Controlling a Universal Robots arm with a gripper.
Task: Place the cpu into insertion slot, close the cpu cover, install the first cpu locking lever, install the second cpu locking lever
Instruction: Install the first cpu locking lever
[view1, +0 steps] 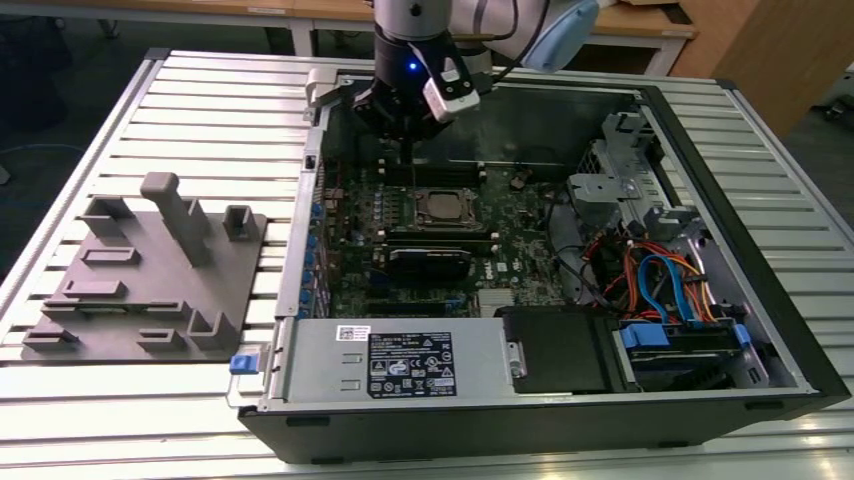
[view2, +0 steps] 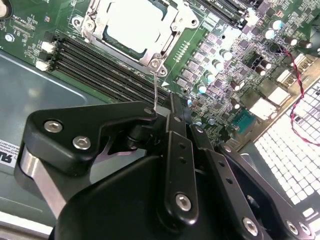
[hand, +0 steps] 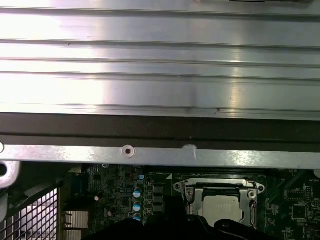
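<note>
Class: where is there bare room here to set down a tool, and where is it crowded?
Free: table slats above and below the grey fixture block in the exterior view. Crowded: inside the computer case, around the gripper.

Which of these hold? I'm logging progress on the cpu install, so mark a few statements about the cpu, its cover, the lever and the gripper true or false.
1. The cpu sits in the insertion slot. True.
2. The cpu cover stands raised and open. False: it lies flat, framing the cpu.
3. The gripper hangs outside the computer case. False: it is inside the case, above the motherboard beside the slot.
4. A thin locking lever runs from the slot's corner up to the jaws, which are closed on it. True.
</note>
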